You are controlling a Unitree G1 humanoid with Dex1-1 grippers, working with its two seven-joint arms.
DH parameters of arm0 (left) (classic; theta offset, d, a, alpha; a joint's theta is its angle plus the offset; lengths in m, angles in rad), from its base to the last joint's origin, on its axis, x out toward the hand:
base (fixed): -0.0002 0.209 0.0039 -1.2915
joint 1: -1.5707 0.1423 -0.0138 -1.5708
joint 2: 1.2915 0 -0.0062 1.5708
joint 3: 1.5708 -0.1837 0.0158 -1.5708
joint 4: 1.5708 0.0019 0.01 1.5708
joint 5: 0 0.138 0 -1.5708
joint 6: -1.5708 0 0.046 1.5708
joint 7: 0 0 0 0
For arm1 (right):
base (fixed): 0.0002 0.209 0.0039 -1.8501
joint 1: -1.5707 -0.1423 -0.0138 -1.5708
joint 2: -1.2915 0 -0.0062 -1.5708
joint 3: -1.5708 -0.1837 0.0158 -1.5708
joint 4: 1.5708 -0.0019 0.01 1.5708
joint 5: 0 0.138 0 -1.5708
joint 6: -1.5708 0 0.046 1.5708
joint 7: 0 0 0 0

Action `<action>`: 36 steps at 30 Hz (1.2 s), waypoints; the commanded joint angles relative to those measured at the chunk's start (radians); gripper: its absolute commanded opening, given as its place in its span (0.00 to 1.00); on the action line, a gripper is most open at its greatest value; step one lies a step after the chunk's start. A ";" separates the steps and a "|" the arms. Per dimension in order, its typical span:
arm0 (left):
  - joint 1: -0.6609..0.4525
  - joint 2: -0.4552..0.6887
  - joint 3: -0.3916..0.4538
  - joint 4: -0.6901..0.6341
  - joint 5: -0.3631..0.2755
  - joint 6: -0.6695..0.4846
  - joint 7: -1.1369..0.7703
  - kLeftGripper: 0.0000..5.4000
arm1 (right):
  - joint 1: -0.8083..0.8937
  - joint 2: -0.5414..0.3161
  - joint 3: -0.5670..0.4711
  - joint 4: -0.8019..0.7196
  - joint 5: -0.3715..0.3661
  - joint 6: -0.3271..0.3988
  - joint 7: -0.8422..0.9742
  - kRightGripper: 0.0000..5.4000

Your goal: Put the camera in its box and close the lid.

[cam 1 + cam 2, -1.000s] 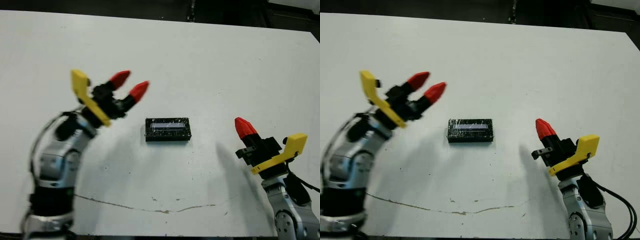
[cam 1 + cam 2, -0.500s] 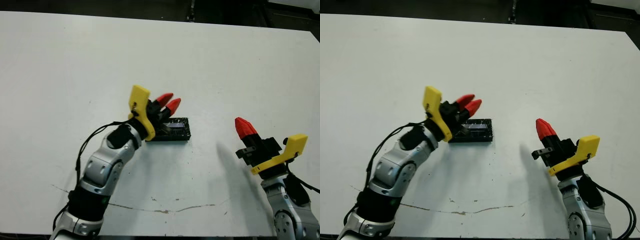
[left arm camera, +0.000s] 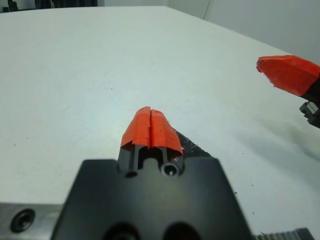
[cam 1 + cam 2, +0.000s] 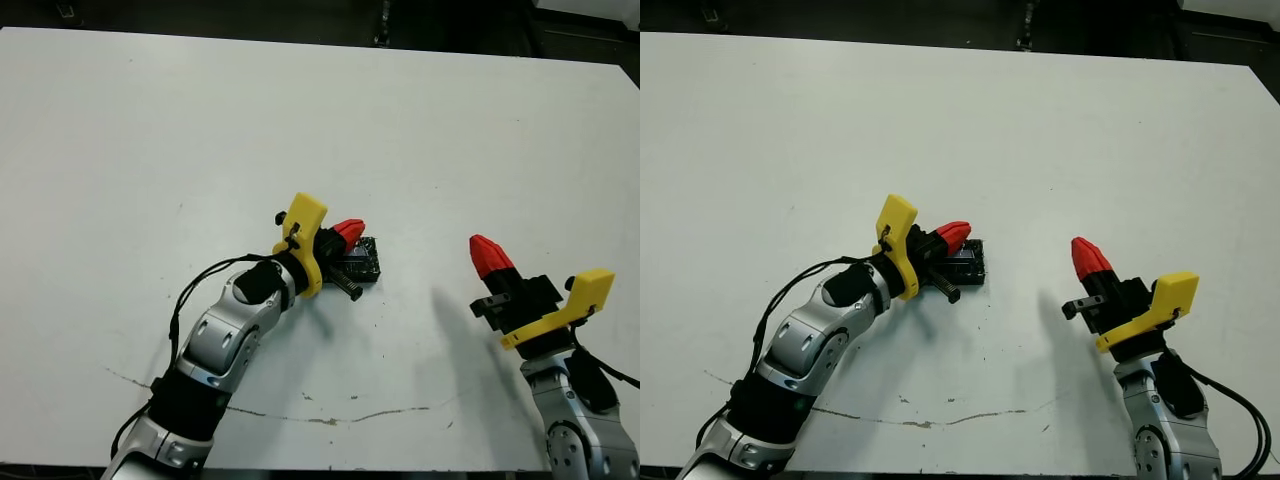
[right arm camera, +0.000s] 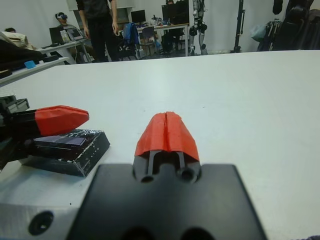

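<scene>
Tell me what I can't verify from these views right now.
- Whether the camera is inside: the lid covers the box in every view.
- Whether the left gripper touches the lid: head views show them overlapping, no gap or contact visible.
- The lid's left half: hidden by that gripper in head views, by its body in the left wrist view.

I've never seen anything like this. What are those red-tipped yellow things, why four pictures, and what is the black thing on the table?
You are looking at a humanoid robot's two arms over a white table. Two pictures come from cameras in its head, looking down; the other two come from a camera on each wrist, looking along that arm's red fingers. The left gripper has its jaws shut, empty, with the tips resting over the end of a small black box with its silver-marked lid on top. The right gripper is also shut and empty, waiting off to the side, clear of the box. Nothing is held. In the right wrist picture, a person stands in the room beyond the table.
</scene>
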State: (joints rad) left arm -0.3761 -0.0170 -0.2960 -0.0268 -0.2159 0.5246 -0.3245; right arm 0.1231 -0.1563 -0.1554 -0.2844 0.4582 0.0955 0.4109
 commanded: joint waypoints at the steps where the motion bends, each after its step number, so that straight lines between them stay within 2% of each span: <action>1: 0.054 0.004 -0.008 0.063 0.025 0.107 0.035 0.00 | 0.011 -0.007 -0.005 -0.009 0.007 0.019 -0.011 0.00; 6: 0.071 0.010 0.020 0.111 0.038 0.074 0.049 0.00 | 0.008 -0.011 -0.003 0.004 0.001 -0.003 0.004 0.00; 9: 0.085 0.011 0.062 0.119 0.022 0.042 0.045 0.00 | 0.008 -0.007 -0.002 0.005 -0.002 -0.007 0.003 0.00; 13: 0.137 0.048 0.107 -0.017 -0.002 -0.042 0.002 0.00 | 0.007 -0.003 -0.005 0.010 0.012 -0.009 0.012 0.00; 17: 0.168 0.077 0.226 -0.205 -0.034 -0.178 0.008 0.00 | 0.010 0.009 -0.006 -0.010 0.013 -0.013 -0.005 0.00; 20: 0.176 0.088 0.320 -0.249 -0.055 -0.311 0.009 0.00 | 0.011 0.018 -0.006 -0.039 0.007 -0.015 -0.029 0.00; 22: 0.192 0.093 0.353 -0.264 -0.057 -0.375 0.016 0.00 | 0.011 0.025 -0.005 -0.055 -0.007 -0.025 -0.048 0.00; 26: 0.245 0.094 0.385 -0.245 -0.042 -0.487 0.029 0.00 | 0.003 0.039 -0.006 -0.078 -0.011 -0.028 -0.080 0.00; 32: 0.292 0.084 0.414 -0.099 0.006 -0.654 0.064 0.00 | -0.008 0.063 -0.007 -0.093 0.019 0.012 -0.144 0.00; 36: 0.333 0.046 0.418 -0.093 0.008 -0.699 0.118 0.00 | -0.012 0.083 -0.004 -0.091 0.026 0.020 -0.182 0.00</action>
State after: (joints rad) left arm -0.0699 0.0410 0.1180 -0.1283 -0.2157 -0.1623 -0.2264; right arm 0.1112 -0.0763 -0.1536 -0.3695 0.4800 0.0972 0.2462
